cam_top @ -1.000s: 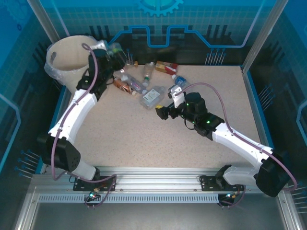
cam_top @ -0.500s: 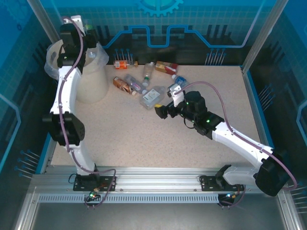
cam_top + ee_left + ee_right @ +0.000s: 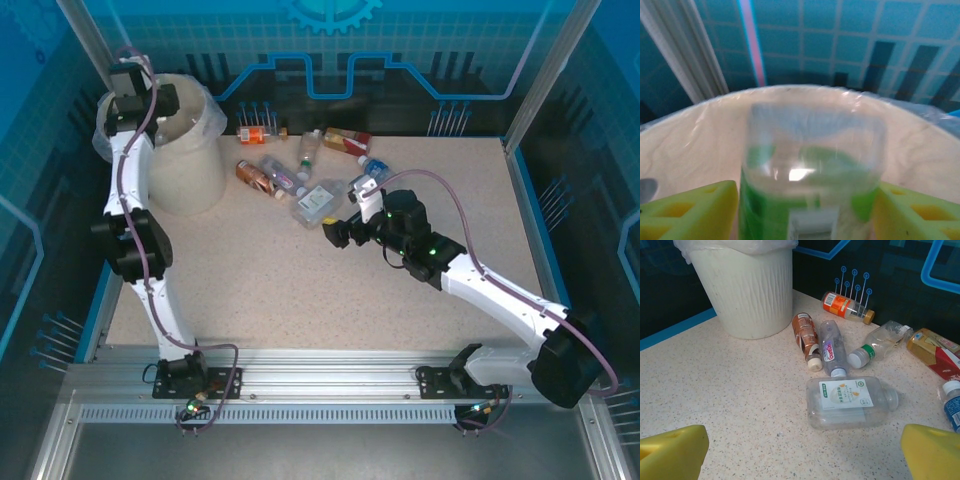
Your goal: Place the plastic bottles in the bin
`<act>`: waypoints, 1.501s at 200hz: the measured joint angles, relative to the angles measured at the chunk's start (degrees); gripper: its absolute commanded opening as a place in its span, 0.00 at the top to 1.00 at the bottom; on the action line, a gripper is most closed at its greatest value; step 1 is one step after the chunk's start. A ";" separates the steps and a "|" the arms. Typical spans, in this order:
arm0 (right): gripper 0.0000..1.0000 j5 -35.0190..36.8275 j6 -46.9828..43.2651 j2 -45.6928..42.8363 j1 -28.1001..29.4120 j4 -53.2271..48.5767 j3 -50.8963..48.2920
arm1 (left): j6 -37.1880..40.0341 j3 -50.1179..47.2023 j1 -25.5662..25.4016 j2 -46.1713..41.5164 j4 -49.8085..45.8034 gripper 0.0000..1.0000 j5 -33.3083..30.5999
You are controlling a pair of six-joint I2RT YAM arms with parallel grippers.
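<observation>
L gripper (image 3: 805, 210) swung from pile to bin (image 3: 195, 175), upper left. Green-label bottle (image 3: 812, 150) between its fingers over bin mouth, blurred; can't tell if freed. R gripper (image 3: 337, 236) spread wide, empty. 1 nearly done.

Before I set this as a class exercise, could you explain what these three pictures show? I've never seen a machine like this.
These are two robot arms bolted to the near edge of a table, each ending in a two-finger gripper. One picture is taken from above and behind them. The other two come from small cameras on the wrists, so the yellow blocks at the bottom are the fingers. Seven plastic bottles lie on the table near a cream bin. The left gripper is over the bin with a green-labelled bottle between its fingers; blur hides whether it is gripped. The right gripper hangs open over the table, holding nothing.
</observation>
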 measured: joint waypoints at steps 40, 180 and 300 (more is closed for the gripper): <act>0.00 1.27 0.85 0.24 0.00 0.02 0.28 | -2.58 2.73 -0.04 0.09 -3.43 0.17 -0.48; 0.00 9.09 14.51 2.99 -0.98 0.02 0.28 | -17.64 -28.24 -28.26 -28.85 -0.44 0.01 -3.28; 0.00 11.32 18.47 -0.15 -4.59 -1.11 -1.40 | 5.09 -22.82 -38.32 0.31 -13.70 0.01 3.93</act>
